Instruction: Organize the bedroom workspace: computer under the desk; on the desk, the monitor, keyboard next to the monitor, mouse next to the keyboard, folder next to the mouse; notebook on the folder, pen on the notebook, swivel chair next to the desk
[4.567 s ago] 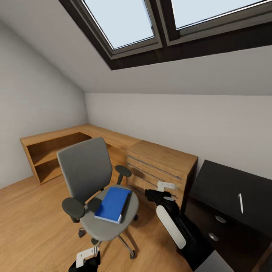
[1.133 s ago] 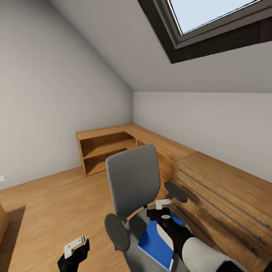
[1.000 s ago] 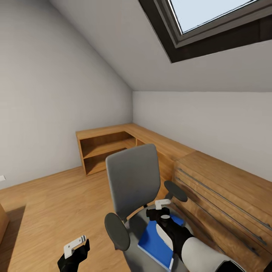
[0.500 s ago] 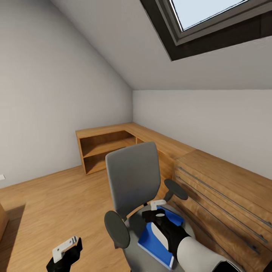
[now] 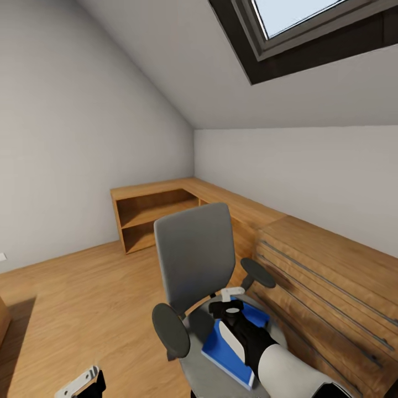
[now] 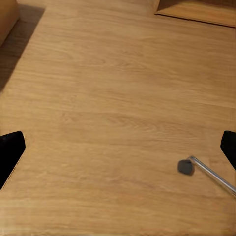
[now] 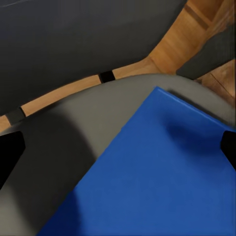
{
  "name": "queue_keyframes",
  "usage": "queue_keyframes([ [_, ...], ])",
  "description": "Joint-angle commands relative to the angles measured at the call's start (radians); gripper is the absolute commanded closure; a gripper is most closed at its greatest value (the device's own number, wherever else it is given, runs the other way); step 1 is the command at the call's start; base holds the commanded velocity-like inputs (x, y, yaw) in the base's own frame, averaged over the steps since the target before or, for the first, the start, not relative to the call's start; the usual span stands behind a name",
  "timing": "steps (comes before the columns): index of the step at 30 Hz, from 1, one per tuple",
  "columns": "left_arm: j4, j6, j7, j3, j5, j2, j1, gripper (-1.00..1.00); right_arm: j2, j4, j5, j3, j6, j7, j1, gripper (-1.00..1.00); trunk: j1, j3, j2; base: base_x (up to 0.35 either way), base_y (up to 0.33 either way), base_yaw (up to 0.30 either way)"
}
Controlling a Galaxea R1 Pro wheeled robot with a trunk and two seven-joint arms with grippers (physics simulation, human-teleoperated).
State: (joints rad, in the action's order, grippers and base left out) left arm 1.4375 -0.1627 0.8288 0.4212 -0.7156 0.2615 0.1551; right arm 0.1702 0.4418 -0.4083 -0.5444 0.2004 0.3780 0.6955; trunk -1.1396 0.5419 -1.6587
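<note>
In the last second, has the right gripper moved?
Yes. The right gripper has dropped toward the folder on the chair seat.

The swivel chair (image 5: 193, 271) stands on the wood floor (image 5: 72, 298), its back turned toward the corner shelf, the light wood cabinet (image 5: 326, 276) just beside it. On the chair's seat lies the blue folder (image 5: 226, 348). The right gripper (image 5: 232, 301) hangs right above the folder's far end. The left gripper (image 5: 83, 384) sits low, well apart from the chair.
</note>
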Motion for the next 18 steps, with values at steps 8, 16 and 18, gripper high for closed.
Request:
queue_keyframes([
  [8,-0.012,-0.009,0.003,0.004,-0.010,0.000,0.000,-1.00,-0.003,0.003,-0.008,-0.007,0.004,0.011,0.001,-1.00,-0.031,0.026,-0.057,0.000,0.000,0.000],
  [16,-0.013,-0.009,0.002,0.003,-0.010,0.000,0.000,-1.00,-0.003,0.003,-0.009,-0.008,0.005,0.010,0.001,-1.00,-0.061,0.051,-0.113,0.000,0.000,0.000],
  [18,-0.024,-0.009,0.003,0.004,-0.011,0.000,0.000,-1.00,-0.003,0.002,-0.009,-0.008,0.005,0.010,0.001,-1.00,-0.069,0.057,-0.127,0.000,0.000,0.000],
])
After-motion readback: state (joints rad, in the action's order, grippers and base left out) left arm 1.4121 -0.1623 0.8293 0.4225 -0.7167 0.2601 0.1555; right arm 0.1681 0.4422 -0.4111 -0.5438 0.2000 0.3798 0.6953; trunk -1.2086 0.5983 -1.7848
